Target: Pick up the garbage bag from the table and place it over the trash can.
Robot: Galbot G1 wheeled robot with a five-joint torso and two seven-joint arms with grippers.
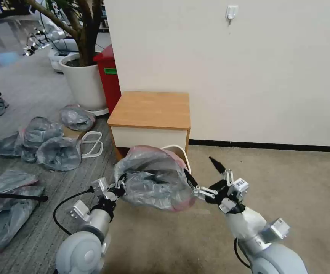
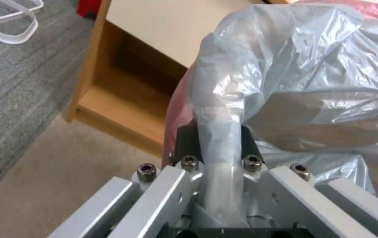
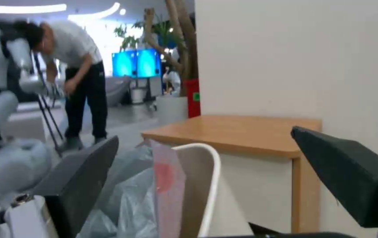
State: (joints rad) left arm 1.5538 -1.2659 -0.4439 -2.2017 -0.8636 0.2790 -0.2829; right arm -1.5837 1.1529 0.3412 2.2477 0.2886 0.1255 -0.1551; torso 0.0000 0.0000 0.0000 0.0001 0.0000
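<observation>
The garbage bag [image 1: 153, 179], thin grey plastic with a pink-red rim, hangs puffed up in front of the table [image 1: 151, 108]. It covers most of the trash can, whose cream rim [image 1: 180, 150] peeks out behind it. My left gripper [image 1: 119, 186] is at the bag's left side, shut on a twisted fold of the bag [image 2: 294, 66]; the left wrist view shows the gripper [image 2: 219, 132] pinching that fold. My right gripper [image 1: 200, 167] stands open at the bag's right edge, its inner finger close against the plastic. In the right wrist view, the bag's pink rim [image 3: 164, 178] and the trash can rim [image 3: 213, 172] lie between the open fingers [image 3: 83, 172].
A heap of similar grey bags [image 1: 50, 144] lies on the grey carpet to the left, with a white wire frame [image 1: 92, 142] beside it. A white planter pot [image 1: 83, 82] and a red bin [image 1: 109, 76] stand behind the table. The wall runs along the back; beige carpet lies to the right.
</observation>
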